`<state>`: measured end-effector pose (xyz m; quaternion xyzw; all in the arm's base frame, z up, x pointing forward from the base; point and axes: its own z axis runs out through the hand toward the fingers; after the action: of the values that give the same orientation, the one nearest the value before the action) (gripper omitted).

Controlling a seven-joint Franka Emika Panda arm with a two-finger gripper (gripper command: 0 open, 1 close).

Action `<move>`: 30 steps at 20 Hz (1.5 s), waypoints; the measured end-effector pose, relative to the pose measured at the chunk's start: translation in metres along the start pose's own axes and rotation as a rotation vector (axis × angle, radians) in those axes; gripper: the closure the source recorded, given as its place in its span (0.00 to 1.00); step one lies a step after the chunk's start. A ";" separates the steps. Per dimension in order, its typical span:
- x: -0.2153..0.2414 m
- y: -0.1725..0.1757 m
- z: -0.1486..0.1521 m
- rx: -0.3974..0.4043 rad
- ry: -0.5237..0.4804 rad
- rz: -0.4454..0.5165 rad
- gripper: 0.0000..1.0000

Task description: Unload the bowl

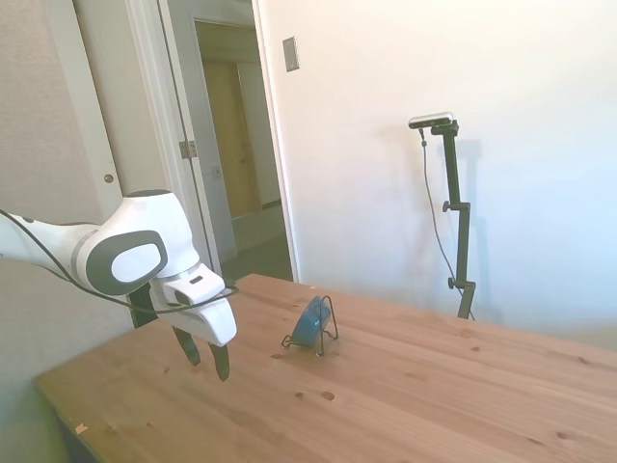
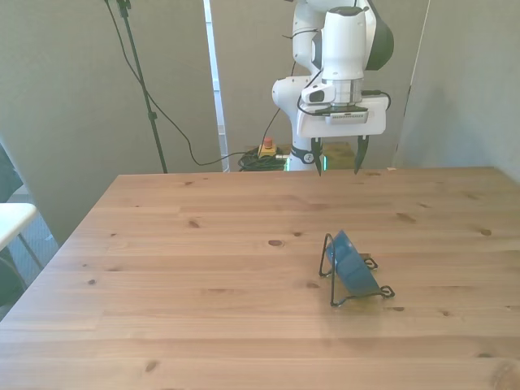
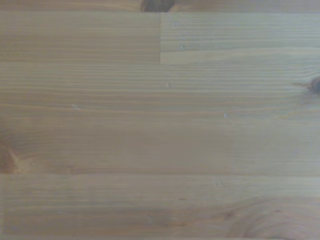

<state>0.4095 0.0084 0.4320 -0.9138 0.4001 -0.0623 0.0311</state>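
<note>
One bowl (image 2: pixel 352 262) is propped on edge in rack (image 2: pixel 355 280), well apart from wide-open, empty gripper (image 2: pixel 340 166).

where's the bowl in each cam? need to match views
Side view: the bowl stands on edge in the wire rack, mid-table, right of the gripper.
Front view: bowl tilted in the rack, right of centre, nearer the camera than the gripper.
Wrist view: not in it, only table planks.
Shared landmark: the wire rack.
</note>
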 end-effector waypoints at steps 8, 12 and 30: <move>0.020 -0.057 -0.009 -0.005 0.098 0.026 0.00; 0.047 -0.095 -0.018 -0.014 0.196 0.121 0.00; 0.117 -0.189 0.014 -0.123 0.419 0.340 0.00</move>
<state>0.6275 0.0509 0.4483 -0.8010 0.5483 -0.2192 -0.0979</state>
